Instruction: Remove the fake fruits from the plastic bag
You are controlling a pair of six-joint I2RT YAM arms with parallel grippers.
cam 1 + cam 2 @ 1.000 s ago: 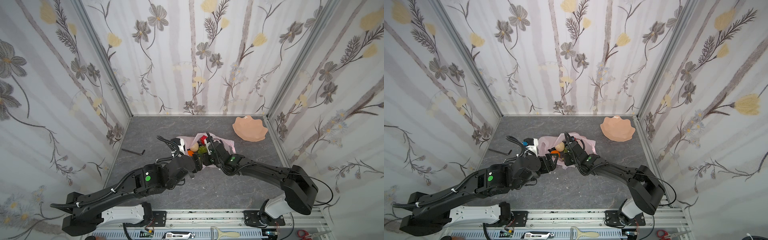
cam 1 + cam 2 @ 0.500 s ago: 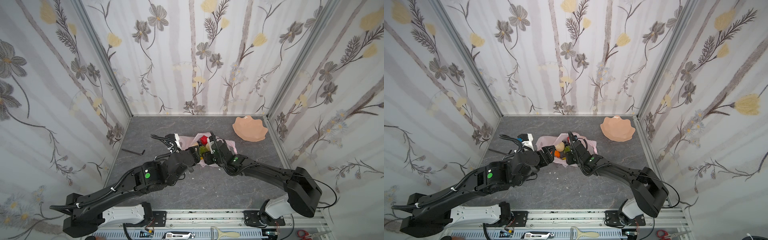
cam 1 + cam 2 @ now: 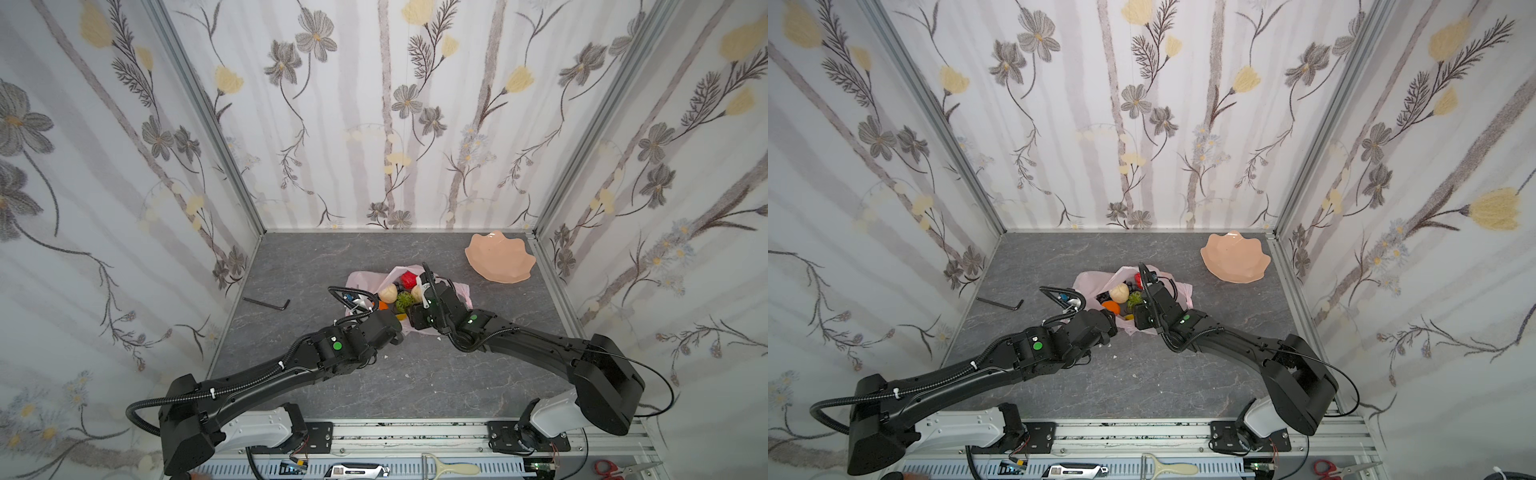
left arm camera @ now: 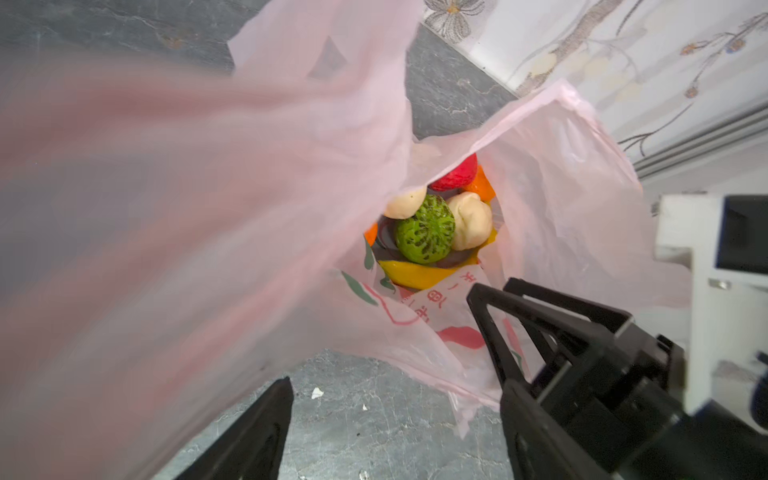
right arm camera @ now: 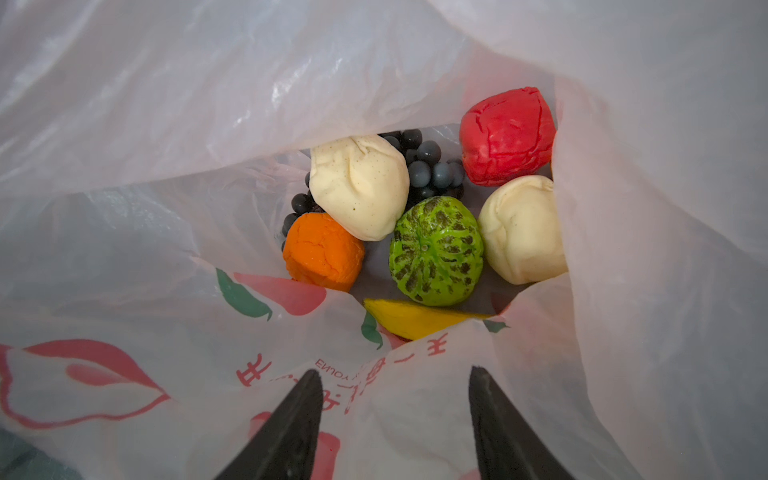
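Observation:
The pink plastic bag [image 3: 361, 277] lies mid-table with its mouth held wide. In the right wrist view the fake fruits rest in the bag [image 5: 166, 104]: a red apple [image 5: 507, 135], two beige lumps [image 5: 359, 187], a bumpy green fruit [image 5: 436, 251], an orange [image 5: 322, 251], a banana [image 5: 415, 318] and dark grapes [image 5: 428, 166]. My right gripper [image 5: 392, 370] stands open over the bag's printed near wall. My left gripper [image 4: 395, 382] is open at the bag's near edge, with bare table between its fingers. Blurred pink film drapes close past one finger [image 4: 274, 415].
A peach wavy-edged dish [image 3: 500, 259] sits at the back right corner. A black hex key [image 3: 268, 302] lies near the left wall. Small white scraps [image 4: 317, 392] dot the grey floor. Papered walls close in three sides.
The left arm has edged slightly inward. The bag's mouth stands wider, and more fruit shows in it than a second ago.

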